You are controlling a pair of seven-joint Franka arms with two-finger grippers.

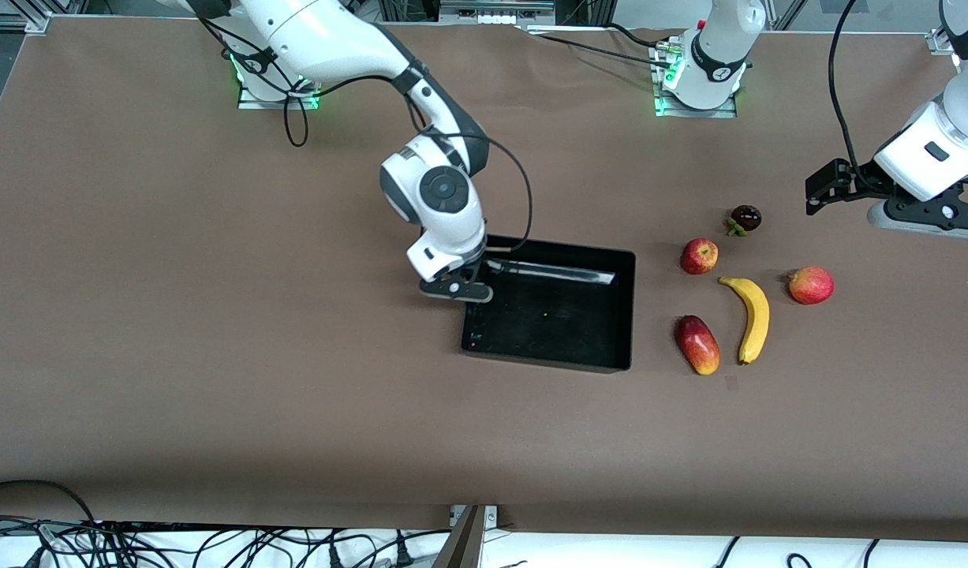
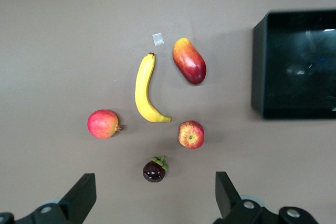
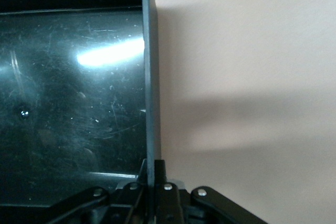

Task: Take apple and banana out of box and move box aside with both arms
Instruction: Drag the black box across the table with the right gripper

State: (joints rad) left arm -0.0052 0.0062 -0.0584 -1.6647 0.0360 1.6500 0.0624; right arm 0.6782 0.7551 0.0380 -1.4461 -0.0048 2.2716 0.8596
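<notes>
1. Fruit is already out: the apple and the banana lie on the table beside the box, toward the left arm's end, well apart from it.
2. Around them sit a mangosteen, a red pointed-tip fruit and a red-yellow oval fruit; the oval one lies nearest the box.
3. Box itself is empty, resting on the table near the middle.
4. Right gripper is down at the box wall that faces the right arm's end; its wrist view shows the fingers pinched onto that thin wall, one inside, one outside.
5. Left gripper hangs with jaws spread wide over the table past the fruit from the box, holding nothing; that arm waits.
6. Step in hand, as I judge it: moving the box aside.
7. Next, the right gripper alone would likely drag the box away from the fruit toward its own side, while the left gripper stays where it is.
</notes>
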